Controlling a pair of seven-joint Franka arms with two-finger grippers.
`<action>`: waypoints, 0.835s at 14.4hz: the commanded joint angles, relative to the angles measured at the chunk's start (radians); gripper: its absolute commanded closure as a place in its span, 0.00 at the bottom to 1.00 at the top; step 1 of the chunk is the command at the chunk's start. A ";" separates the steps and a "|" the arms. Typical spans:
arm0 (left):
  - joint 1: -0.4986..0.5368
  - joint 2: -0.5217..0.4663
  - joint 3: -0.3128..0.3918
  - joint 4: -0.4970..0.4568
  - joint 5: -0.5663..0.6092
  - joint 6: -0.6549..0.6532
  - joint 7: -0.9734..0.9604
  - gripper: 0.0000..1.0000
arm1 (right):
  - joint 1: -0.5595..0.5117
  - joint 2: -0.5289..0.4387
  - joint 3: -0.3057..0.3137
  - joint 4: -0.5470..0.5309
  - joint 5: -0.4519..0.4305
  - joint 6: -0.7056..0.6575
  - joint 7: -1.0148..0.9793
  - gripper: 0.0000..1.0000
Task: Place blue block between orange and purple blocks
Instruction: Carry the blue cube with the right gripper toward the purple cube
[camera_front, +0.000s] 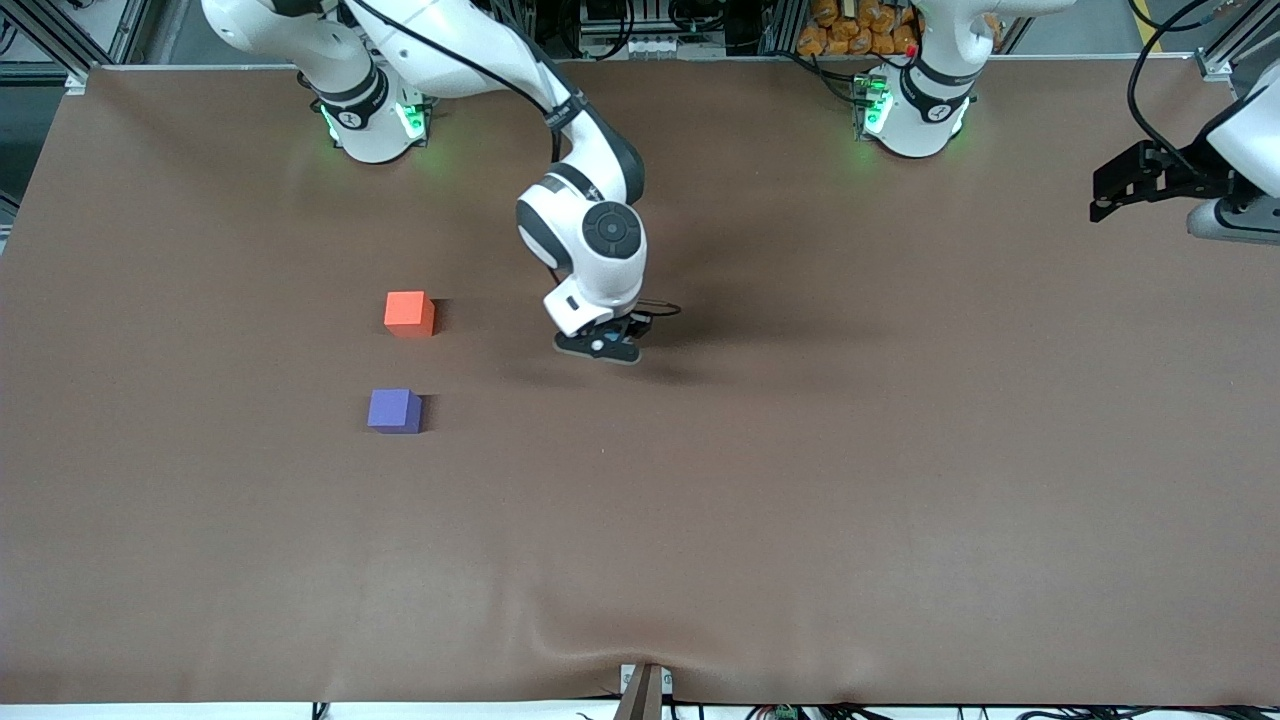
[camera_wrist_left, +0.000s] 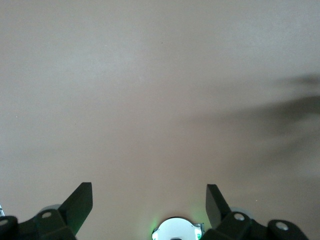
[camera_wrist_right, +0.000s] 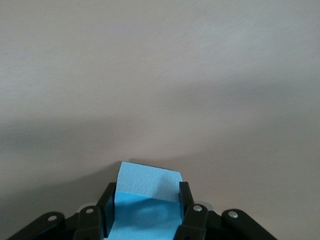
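The orange block (camera_front: 409, 313) and the purple block (camera_front: 394, 411) sit on the brown table toward the right arm's end, the purple one nearer the front camera, with a gap between them. My right gripper (camera_front: 600, 346) is low over the middle of the table, beside the two blocks toward the left arm's end. Its fingers are shut on the blue block (camera_wrist_right: 147, 200), which shows between them in the right wrist view (camera_wrist_right: 146, 197); in the front view only a sliver of blue shows. My left gripper (camera_front: 1135, 185) is open and empty, waiting up at the left arm's end (camera_wrist_left: 149, 200).
The brown table cover (camera_front: 800, 480) has a slight wrinkle at its edge nearest the front camera. A bracket (camera_front: 643, 690) stands at that edge. The left arm's base (camera_wrist_left: 177, 230) shows in its wrist view.
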 joint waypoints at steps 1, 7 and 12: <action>0.014 -0.006 -0.020 0.009 0.007 -0.019 -0.056 0.00 | -0.139 -0.189 0.020 -0.021 -0.004 -0.234 -0.219 1.00; 0.072 -0.006 -0.121 0.009 0.011 -0.022 -0.047 0.00 | -0.379 -0.336 0.015 -0.092 -0.007 -0.399 -0.619 1.00; 0.080 -0.006 -0.123 0.011 0.023 -0.022 0.031 0.00 | -0.428 -0.409 0.014 -0.286 -0.032 -0.206 -0.753 1.00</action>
